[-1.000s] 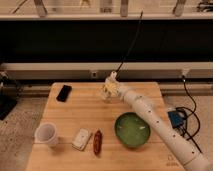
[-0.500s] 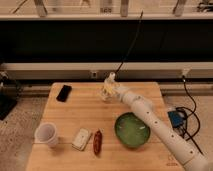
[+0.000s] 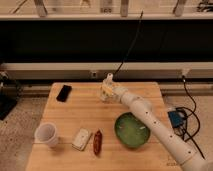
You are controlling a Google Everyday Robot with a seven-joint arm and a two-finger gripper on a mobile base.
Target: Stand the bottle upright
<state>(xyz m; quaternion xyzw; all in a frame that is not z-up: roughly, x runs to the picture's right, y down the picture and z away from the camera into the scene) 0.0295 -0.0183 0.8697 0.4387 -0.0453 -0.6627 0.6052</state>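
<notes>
At the near side of the table [image 3: 65,117] are the white cup [image 3: 46,134], the flat white block [image 3: 81,139] and the green bowl [image 3: 132,131], all well apart from the work. At the far edge the gripper [image 3: 109,93] reaches in from the right, and its jaws look clamped on the bottle [image 3: 106,88], whose long axis is nearly vertical, cap up, leaning slightly right. Against half a second before, bottle and arm have hardly shifted

Dim warm light on claw [image 3: 110,94] at bottle [image 3: 108,83]
</notes>
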